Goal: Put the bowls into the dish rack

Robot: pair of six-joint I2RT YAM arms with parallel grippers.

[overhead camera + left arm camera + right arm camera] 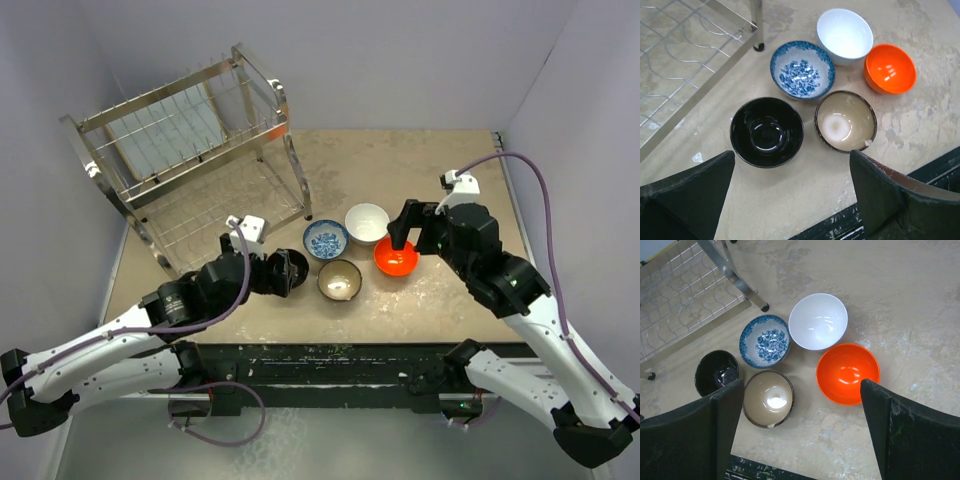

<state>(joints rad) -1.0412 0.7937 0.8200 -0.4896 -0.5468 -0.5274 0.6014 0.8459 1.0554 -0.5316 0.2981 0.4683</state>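
Five bowls sit close together near the middle of the desk (440,160), and none is in the dish rack (190,150). The rack stands at the far left corner, with a pale tray (165,130) in its top part. Both wrist views cut the rack off, so only part of its low wire shelf and legs show.

The white bowl (367,222) is farthest back. The orange bowl (396,258) is to its right, and the blue-and-white bowl (325,240) is to its left, near the rack's leg. The brown bowl (340,280) with a pale inside is closest to the near edge. It has a tiny pale spot on its rim, too small to make out. The black bowl (767,131) lies to the left of the brown one. From above it is mostly hidden under the left arm.

The left gripper (792,156) hangs above the black bowl with its fingers spread wide, holding nothing. The right gripper (801,385) hangs above the orange bowl, also spread wide and holding nothing. Some bowls look very close, but I cannot tell if they touch.
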